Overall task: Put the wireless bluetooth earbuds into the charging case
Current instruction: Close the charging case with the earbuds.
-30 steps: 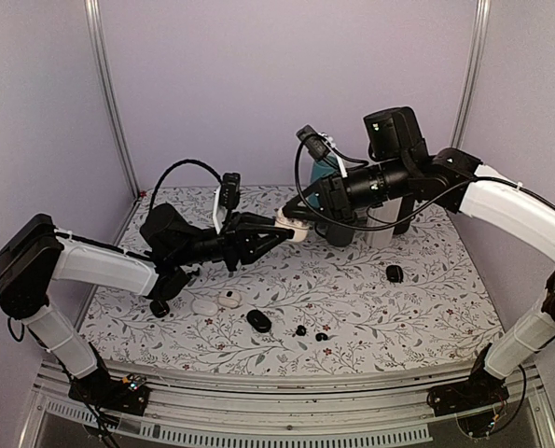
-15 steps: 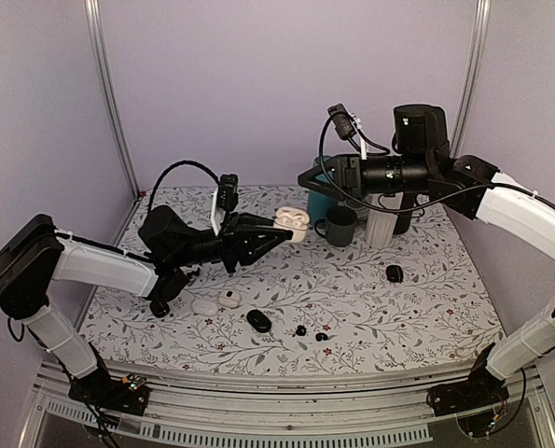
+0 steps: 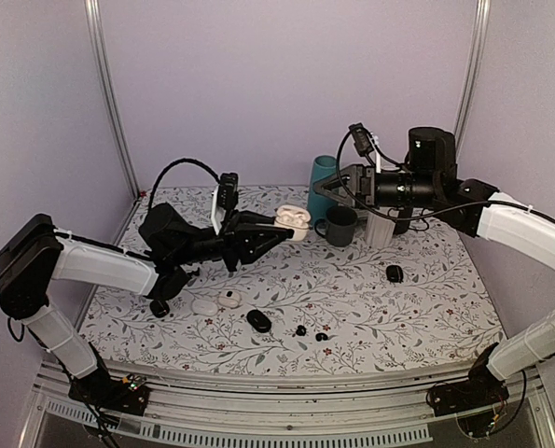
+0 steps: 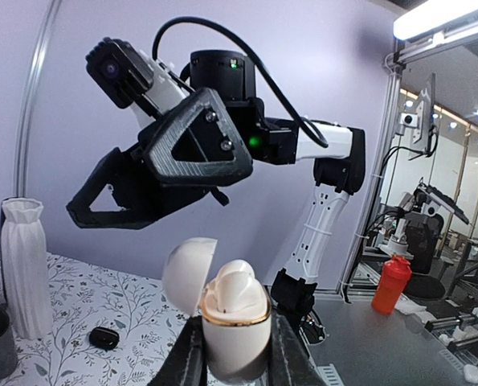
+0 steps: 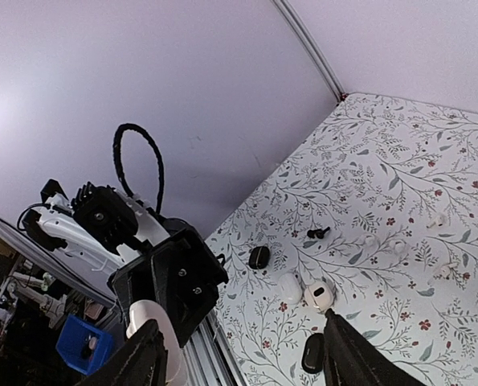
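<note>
Now left fingers [image 3: 273,232] clamp open white charging case [image 4: 234,322] aloft, white buds inside. Right fingers [image 3: 333,189] wide, empty, near teal cup [image 3: 314,201]. Black earbuds [image 3: 300,330] on table [image 3: 398,317], front, near black oval case [image 3: 258,320].

Black earbuds [image 3: 300,330] tiny, detail unreadable; white case [image 4: 235,322] base hidden between left fingers [image 4: 189,358].

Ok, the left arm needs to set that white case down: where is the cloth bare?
Bare: mid-table between the mug and the black earbuds; also right of the lone black case. Crowded: front left, around the white cases.
</note>
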`<state>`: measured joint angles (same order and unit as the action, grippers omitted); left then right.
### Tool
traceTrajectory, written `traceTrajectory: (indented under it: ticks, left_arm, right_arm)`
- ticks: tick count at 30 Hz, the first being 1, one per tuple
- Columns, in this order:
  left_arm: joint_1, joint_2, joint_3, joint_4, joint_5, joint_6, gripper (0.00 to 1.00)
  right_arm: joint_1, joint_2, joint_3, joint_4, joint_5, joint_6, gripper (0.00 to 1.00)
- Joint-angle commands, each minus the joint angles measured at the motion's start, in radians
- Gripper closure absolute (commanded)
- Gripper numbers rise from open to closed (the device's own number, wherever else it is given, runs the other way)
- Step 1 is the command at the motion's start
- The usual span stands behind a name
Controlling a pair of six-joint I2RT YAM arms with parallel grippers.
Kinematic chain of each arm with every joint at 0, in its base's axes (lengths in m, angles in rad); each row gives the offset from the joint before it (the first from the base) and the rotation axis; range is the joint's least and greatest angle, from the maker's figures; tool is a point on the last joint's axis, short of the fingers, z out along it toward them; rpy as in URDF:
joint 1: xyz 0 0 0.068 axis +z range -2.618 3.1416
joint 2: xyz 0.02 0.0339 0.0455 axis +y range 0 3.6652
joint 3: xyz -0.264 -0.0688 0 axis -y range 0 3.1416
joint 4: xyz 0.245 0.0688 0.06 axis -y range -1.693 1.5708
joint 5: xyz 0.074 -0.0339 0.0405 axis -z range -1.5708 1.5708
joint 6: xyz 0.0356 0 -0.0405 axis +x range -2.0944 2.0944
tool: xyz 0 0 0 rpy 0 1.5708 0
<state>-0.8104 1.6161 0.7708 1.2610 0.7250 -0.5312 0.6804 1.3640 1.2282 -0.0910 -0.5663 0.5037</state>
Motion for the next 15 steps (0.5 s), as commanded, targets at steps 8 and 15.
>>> traceTrajectory:
  ticks: [8,15]
  left_arm:
    - [0.005,-0.001,0.031,0.019,-0.024,0.016,1.0]
    - [0.005,0.015,0.044,0.019,-0.043,0.009,1.0]
  right_arm:
    - [-0.01,0.039,-0.062,0.239,-0.277,0.129,0.23]
    - [0.04,0.094,-0.027,0.266,-0.42,0.135,0.24]
